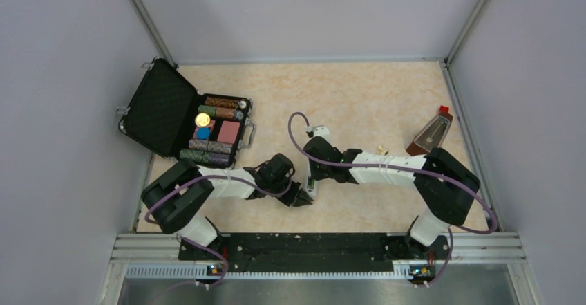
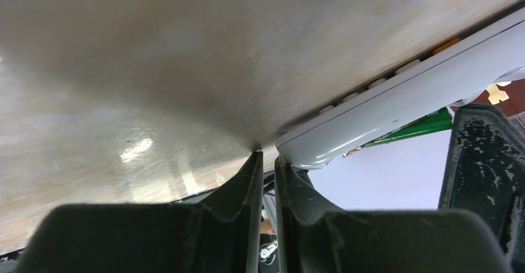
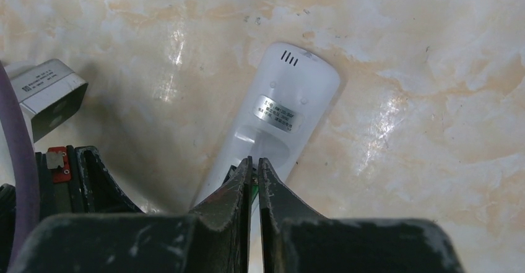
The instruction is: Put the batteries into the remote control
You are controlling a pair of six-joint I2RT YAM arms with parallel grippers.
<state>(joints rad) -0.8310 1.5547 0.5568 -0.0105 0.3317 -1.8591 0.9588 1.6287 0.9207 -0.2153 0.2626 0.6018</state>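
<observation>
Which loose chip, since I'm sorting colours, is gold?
The gold chip lies face-up in the black case, just beyond the blue chip; the rest are stacked in rolls.

My remote control lies flat on the marbled surface, buttons down. Its plain white back faces up, with a silver label and four small slots near the rounded far end. It runs slantwise, its near end under the tips of my right claw. A green battery shows against its back; I cannot tell whether it is seated.
</observation>
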